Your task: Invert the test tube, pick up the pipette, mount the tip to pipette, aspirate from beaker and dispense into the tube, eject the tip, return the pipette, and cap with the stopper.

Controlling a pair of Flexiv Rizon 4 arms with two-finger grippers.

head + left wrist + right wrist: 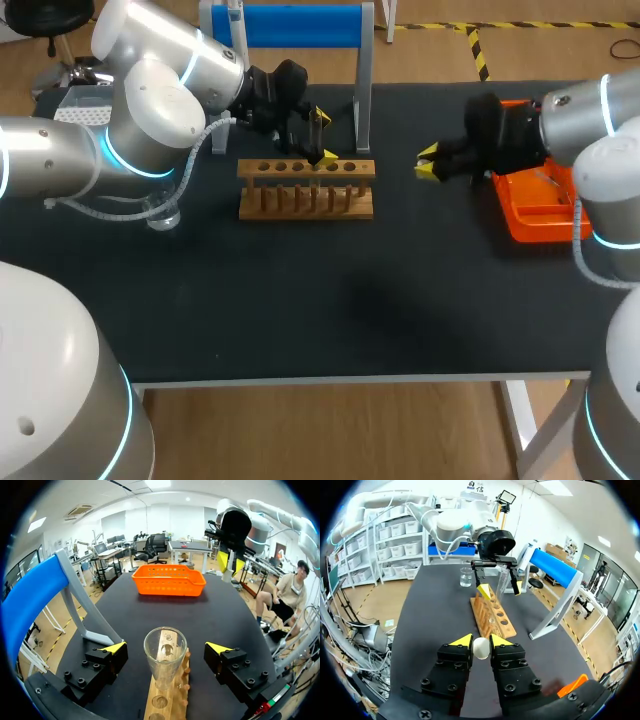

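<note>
A clear glass test tube (165,656) stands mouth up in the wooden rack (305,190). My left gripper (165,648) is open around the tube, one finger on each side and neither touching it. In the head view the left gripper (322,137) hangs over the rack's right half. My right gripper (481,642) is shut on a small white stopper (481,648) and hovers right of the rack, over the dark table (428,162). From the right wrist the tube (502,585) shows between the left gripper's yellow tips. A glass beaker (163,214) stands at the table's left.
An orange basket (538,210) sits at the right edge of the table, under my right arm. A metal frame with a blue roll on top (300,25) stands behind the rack. The rack has several empty holes.
</note>
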